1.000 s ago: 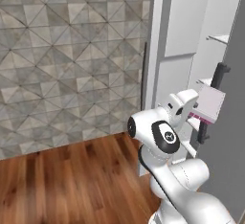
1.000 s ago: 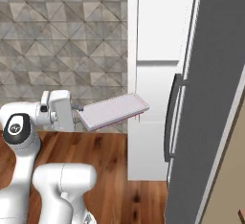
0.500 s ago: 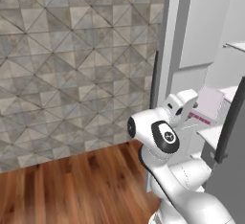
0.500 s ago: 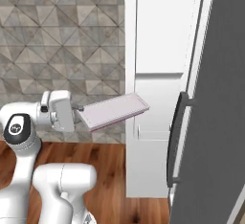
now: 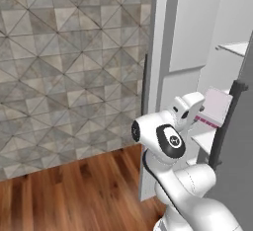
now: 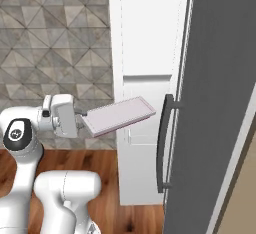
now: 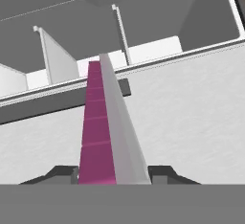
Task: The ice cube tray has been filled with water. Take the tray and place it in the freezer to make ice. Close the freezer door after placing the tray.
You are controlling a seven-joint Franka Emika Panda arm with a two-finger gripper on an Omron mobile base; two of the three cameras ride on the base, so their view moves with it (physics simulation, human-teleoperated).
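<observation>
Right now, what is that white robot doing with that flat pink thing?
The robot's gripper is shut on the ice cube tray, holding it out roughly flat by one end. It is pointing the tray at the open freezer, whose white shelves show inside. The tray is not on a shelf yet, and the freezer door stands open beside the arm.

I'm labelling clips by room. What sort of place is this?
Probably a home kitchen: a tall grey freezer stands open showing white shelves, beside a tiled wall and wood floor. The gripper holds an ice tray.
</observation>
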